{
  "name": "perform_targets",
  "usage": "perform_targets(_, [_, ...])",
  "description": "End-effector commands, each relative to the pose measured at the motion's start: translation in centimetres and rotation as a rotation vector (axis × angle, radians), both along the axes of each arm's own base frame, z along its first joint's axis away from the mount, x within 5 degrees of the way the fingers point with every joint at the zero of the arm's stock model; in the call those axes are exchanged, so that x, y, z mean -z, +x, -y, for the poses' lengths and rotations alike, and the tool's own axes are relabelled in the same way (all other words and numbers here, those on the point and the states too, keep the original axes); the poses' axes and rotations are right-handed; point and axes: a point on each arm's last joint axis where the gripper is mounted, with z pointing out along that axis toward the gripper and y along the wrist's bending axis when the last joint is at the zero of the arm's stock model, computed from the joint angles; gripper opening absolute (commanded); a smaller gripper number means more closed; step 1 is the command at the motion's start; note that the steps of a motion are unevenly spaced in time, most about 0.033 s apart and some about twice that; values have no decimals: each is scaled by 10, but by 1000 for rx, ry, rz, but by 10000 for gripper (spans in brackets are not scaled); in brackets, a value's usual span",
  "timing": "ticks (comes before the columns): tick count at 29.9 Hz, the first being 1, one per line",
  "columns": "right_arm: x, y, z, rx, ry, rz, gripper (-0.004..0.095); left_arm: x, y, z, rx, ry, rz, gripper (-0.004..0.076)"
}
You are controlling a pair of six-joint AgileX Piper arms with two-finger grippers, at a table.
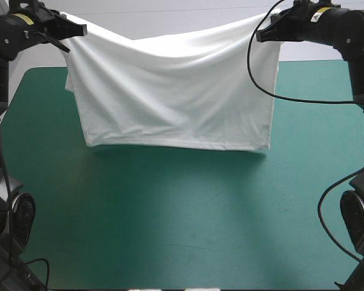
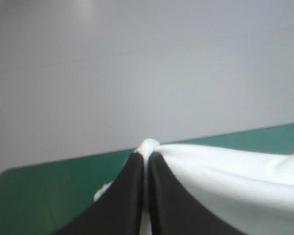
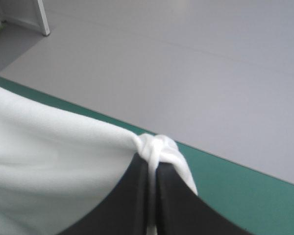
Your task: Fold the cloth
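The white T-shirt [image 1: 173, 91] hangs stretched between both raised arms over the far half of the teal-green table [image 1: 170, 218], its lower hem just above the cover. My left gripper [image 1: 73, 28] is shut on the T-shirt at its upper left corner. In the left wrist view the black fingers [image 2: 132, 196] meet with white cloth [image 2: 225, 171] pinched at my left gripper's tip [image 2: 148, 152]. My right gripper [image 1: 264, 30] is shut on the upper right corner. The right wrist view has white cloth [image 3: 49, 166] bunched at my right gripper's tip [image 3: 154, 152].
The table's far edge [image 1: 315, 60] runs behind the hanging T-shirt. Bare teal-green cover spreads below the hem toward the near edge. Grey floor [image 3: 186, 58] lies beyond the table.
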Motion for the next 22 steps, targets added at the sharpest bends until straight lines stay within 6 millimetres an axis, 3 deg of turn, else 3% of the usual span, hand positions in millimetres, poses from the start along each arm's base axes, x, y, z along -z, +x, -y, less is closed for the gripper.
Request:
perform_targets(1, [-49, -35, 8, 17, 36, 236, -17, -55, -45, 0, 22, -1, 239, 21])
perform_targets(5, [-55, -29, 8, 30, 65, 324, -17, -62, -48, -1, 20, 3, 286, 21])
perform_targets(17, [-33, 52, 6, 121, 222, 653, -17, -31, 37, 4, 18, -44, 487, 21])
perform_targets(22, [-30, 61, 10, 141, 224, 686, -17, -29, 45, 4, 8, -26, 519, 21])
